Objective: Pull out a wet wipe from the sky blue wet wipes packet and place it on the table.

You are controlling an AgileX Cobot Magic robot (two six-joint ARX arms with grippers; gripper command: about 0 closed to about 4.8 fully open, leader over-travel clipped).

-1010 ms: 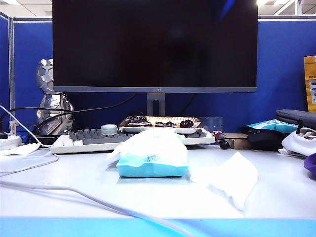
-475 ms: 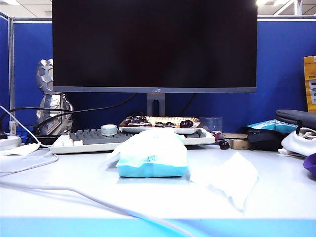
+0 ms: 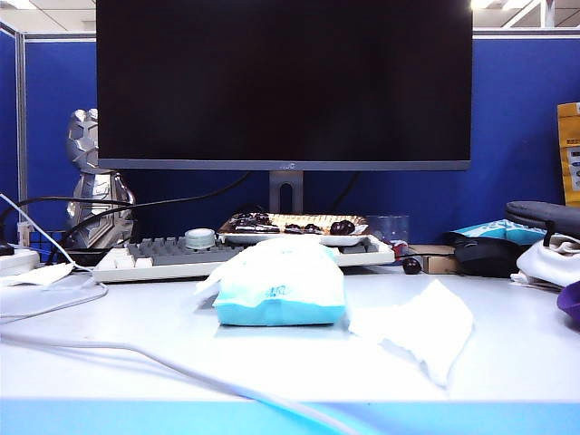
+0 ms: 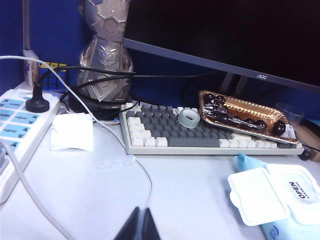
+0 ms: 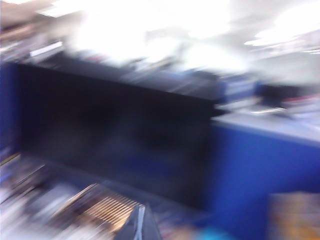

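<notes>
On the table (image 3: 136,317), nearest the camera, the wet wipe (image 3: 417,328) lies flat just right of the sky blue wet wipes packet (image 3: 279,283), whose flap stands open. Farther back sit a keyboard (image 3: 181,254) and monitor (image 3: 284,82). Left gripper (image 4: 140,226), fingers together, hovers above the table; right gripper (image 5: 141,225), also closed, appears raised toward the monitor, its view blurred.

Left gripper (image 4: 139,225) — fingers (image 4: 132,226) together; right gripper (image 5: 141,225) likewise — empty.

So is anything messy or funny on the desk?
A little. The packet's lid stands flipped open, a crumpled wet wipe lies loose on the table beside the sky blue wet wipes packet, and a snack tray sits on the keyboard.
</notes>
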